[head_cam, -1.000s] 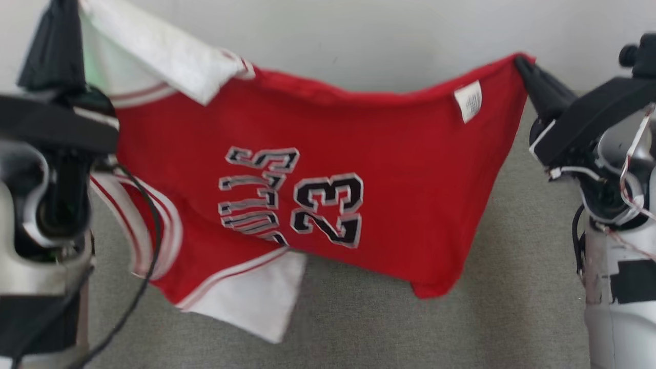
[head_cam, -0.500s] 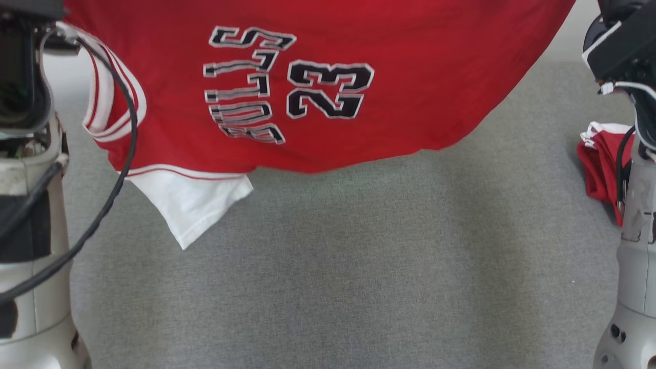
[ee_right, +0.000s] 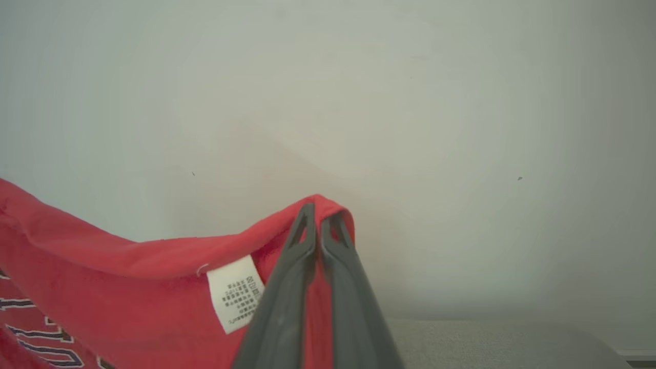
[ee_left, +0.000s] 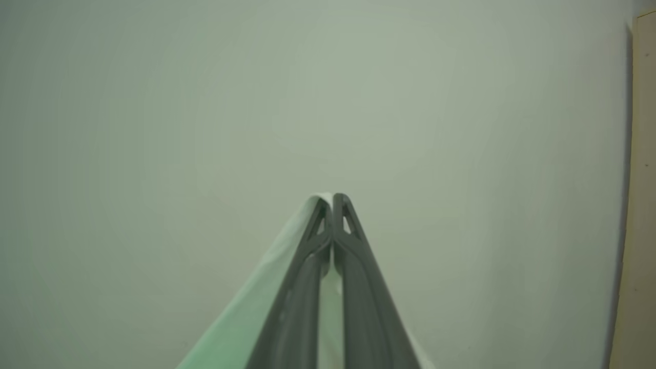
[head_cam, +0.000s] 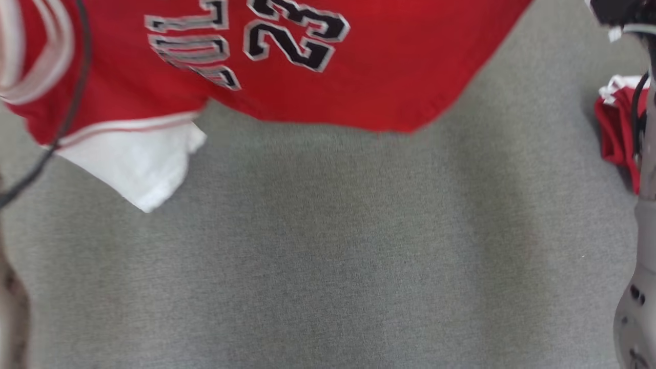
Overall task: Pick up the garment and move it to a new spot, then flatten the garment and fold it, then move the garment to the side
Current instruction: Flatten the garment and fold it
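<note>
1. The left gripper (ee_left: 333, 197) has its jaws pressed together on a white bit of the shirt (ee_left: 246, 312). The cloth pokes out right at the tips and drapes down along the left finger in the wrist view.
2. The right gripper (ee_right: 318, 210) is clamped on the shirt's red edge. The fabric folds over both tips, then runs off to the left of the fingers, sagging a bit.
3. A white label (ee_right: 237, 293) sits just beside the right gripper's left finger, below the tips.
4. From the head view, the shirt hangs spread out between the two grips, above the grey surface (head_cam: 328, 256), with the 23 and the lettering facing the camera.
5. The white sleeve (head_cam: 133, 164) droops lowest, under the left jaws' end. Can't tell if it touches the surface.
6. A red-and-white bundle (head_cam: 612, 133) lies on the surface down below the right jaws, right next to the pale arm (head_cam: 638, 307).
7. Past both sets of tips there's plain pale wall (ee_left: 359, 92).
</note>
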Controlling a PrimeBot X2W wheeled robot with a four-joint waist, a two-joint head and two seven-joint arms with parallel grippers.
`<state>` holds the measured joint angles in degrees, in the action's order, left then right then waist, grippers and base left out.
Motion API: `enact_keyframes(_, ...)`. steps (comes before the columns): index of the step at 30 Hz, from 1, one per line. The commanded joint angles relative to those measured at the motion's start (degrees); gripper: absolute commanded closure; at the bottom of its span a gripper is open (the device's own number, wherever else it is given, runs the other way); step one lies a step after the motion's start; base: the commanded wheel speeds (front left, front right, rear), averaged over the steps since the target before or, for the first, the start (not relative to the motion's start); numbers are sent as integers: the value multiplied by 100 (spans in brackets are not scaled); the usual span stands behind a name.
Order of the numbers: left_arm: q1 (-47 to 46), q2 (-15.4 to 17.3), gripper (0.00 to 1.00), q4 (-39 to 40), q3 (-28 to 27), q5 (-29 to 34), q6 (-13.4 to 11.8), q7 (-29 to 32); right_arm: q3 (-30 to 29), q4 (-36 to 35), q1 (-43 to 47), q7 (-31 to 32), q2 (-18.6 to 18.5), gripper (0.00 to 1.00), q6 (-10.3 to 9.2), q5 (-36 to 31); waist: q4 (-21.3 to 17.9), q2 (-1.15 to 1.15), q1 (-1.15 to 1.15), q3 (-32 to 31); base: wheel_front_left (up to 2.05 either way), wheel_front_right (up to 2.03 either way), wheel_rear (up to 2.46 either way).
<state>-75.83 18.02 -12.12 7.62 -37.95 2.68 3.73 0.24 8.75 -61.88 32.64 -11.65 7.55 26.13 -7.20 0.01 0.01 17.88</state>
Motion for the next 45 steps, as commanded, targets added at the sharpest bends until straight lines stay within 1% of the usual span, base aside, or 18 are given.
enact_keyframes(1,-165,76,100,-14,30,116,52,-83,33,19,-141,-85,-44,100,-15,-6,-154,-1,-1,586,0,0,0)
enact_keyframes(5,-786,427,100,-84,412,762,239,-370,137,170,-617,-531,-42,100,-15,-112,-327,-1,-1,1239,0,0,0)
enact_keyframes(9,-1450,592,100,-110,589,1096,376,-961,156,422,-1166,-1289,-50,100,-15,-291,-494,-1,-1,1829,0,0,0)
enact_keyframes(13,-1896,699,100,-157,660,1336,425,-1577,29,810,-1651,-2149,-17,100,-15,-518,-619,-1,-1,2179,0,0,0)
enact_keyframes(15,-2177,685,100,-131,576,1446,431,-1767,-74,966,-1897,-2620,11,100,-15,-682,-660,-1,-1,2307,0,0,0)
enact_keyframes(18,-2573,594,100,-3,396,1603,427,-1882,-211,1140,-2204,-3344,31,100,-15,-978,-732,-1,-1,2427,0,0,0)
enact_keyframes(20,-2836,455,100,308,217,1693,426,-1890,-281,1198,-2379,-3795,63,100,-15,-1170,-779,-1,-1,2523,0,0,0)
enact_keyframes(23,-2958,245,100,701,-5,1789,454,-1889,-220,1252,-2518,-4282,-37,100,-15,-1554,-795,-1,-1,2706,0,0,0)
enact_keyframes(25,-2791,195,100,785,-72,1796,477,-1890,-203,1314,-2519,-4480,-54,100,-15,-1759,-791,-1,-1,2843,0,0,0)
enact_keyframes(28,-2399,281,100,777,-2,1711,476,-1891,-96,1433,-2337,-4638,-46,100,-15,-2025,-797,-1,-1,2995,0,0,0)
enact_keyframes(30,-2131,406,100,873,105,1594,479,-1892,74,1523,-2203,-4682,-86,100,-16,-2165,-788,-1,-1,3059,0,0,0)
enact_keyframes(34,-1448,591,100,1053,171,1205,478,-1892,452,1709,-1955,-4712,-179,100,-16,-2169,-698,-1,-1,3055,0,0,0)
enact_keyframes(37,-826,621,100,1228,93,900,476,-1892,739,1832,-1743,-4589,-264,100,-16,-2020,-581,-1,-1,2903,0,0,0)
enact_keyframes(38,-619,648,100,1273,50,786,476,-1892,817,1876,-1644,-4460,-307,100,-16,-1917,-544,-1,-1,2836,0,0,0)
enact_keyframes(39,-388,654,100,1254,-19,624,475,-1893,956,1848,-1566,-4386,-345,100,-16,-1816,-515,-1,-1,2761,0,0,0)
enact_keyframes(40,-388,654,100,1254,-19,624,475,-1893,956,1848,-1566,-4386,-345,100,-16,-1816,-515,-1,-1,2761,0,0,0)
enact_keyframes(45,713,759,100,1385,-112,56,473,-1707,1364,1572,-1070,-3762,-566,100,-16,-1255,-344,-1,-1,2385,0,0,0)
